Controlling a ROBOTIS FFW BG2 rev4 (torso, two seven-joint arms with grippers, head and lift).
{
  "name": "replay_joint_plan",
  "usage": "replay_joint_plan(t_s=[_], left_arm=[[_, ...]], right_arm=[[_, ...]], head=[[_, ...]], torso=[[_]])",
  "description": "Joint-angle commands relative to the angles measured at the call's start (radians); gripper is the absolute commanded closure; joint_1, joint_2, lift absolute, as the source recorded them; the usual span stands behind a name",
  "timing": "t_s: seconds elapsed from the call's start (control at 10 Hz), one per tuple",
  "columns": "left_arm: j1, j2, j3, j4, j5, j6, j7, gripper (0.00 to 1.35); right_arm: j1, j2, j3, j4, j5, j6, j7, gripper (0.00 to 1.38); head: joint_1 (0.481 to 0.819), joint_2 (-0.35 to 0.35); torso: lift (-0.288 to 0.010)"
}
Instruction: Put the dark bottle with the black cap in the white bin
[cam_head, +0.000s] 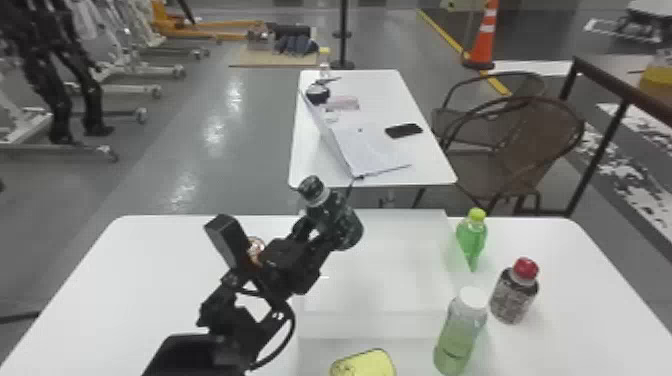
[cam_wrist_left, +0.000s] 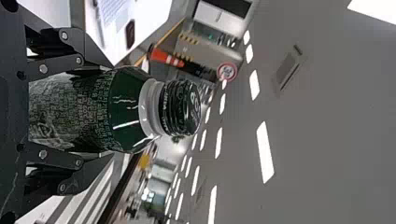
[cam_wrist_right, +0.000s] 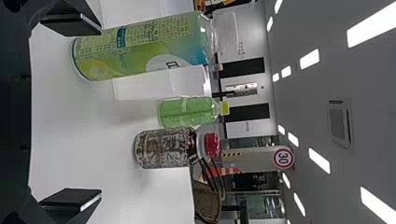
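Observation:
In the head view my left gripper is raised over the left part of the white bin, shut on the dark bottle. That bottle tilts, its black cap pointing up and away to the left. The left wrist view has the fingers of the left gripper on both sides of the dark green, print-covered bottle, with its black cap beyond their tips. My right gripper stands open in the right wrist view, nothing between its fingers.
Right of the bin stand a green bottle, a red-capped bottle and a white-capped bottle. A yellow item lies at the head view's bottom edge. Something round and coppery shows behind the left arm.

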Motion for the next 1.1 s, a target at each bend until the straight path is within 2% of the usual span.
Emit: replay_joint_plan(t_s=[0.0,0.2,0.3,0.5,0.6,0.7,0.8,1.0], left_arm=[[-0.041,-0.029,-0.036,0.089,0.016,0.046,-0.042,0.82],[-0.1,-0.034,-0.086,0.253,0.029,0.053,-0.1,0.82],[-0.113,-0.034,-0.096,0.3,0.019,0.051,-0.1,0.81],[-0.115,-0.034,-0.07,0.328,-0.007,-0.006,-0.085,0.33],[-0.115,-0.034,-0.058,0.328,-0.007,-0.035,-0.08,0.18],[-0.117,-0.034,-0.052,0.325,-0.004,-0.056,-0.075,0.11],[-0.107,-0.034,-0.046,0.289,0.002,-0.056,-0.074,0.11],[-0.057,-0.034,-0.02,0.116,0.029,-0.067,-0.054,0.11]], right_arm=[[0.0,0.001,0.0,0.002,-0.001,0.0,0.0,0.08],[0.002,0.001,0.0,0.002,-0.001,0.0,0.0,0.08],[0.002,0.001,0.0,0.003,-0.001,0.0,0.0,0.08],[0.0,0.001,0.0,0.005,-0.002,0.0,0.0,0.08],[0.0,0.001,0.0,0.005,-0.002,0.0,0.0,0.08],[0.0,0.001,0.0,0.005,-0.002,0.0,0.0,0.08],[0.002,-0.001,0.0,0.003,-0.002,0.0,0.0,0.08],[0.002,0.001,0.0,0.003,-0.001,0.0,0.0,0.08]], head=[[0.549,0.0],[0.549,0.0],[0.549,0.0],[0.549,0.0],[0.549,0.0],[0.549,0.0],[0.549,0.0],[0.549,0.0]], torso=[[-0.1],[-0.1],[-0.1],[-0.1],[-0.1],[-0.1],[-0.1],[-0.1]])
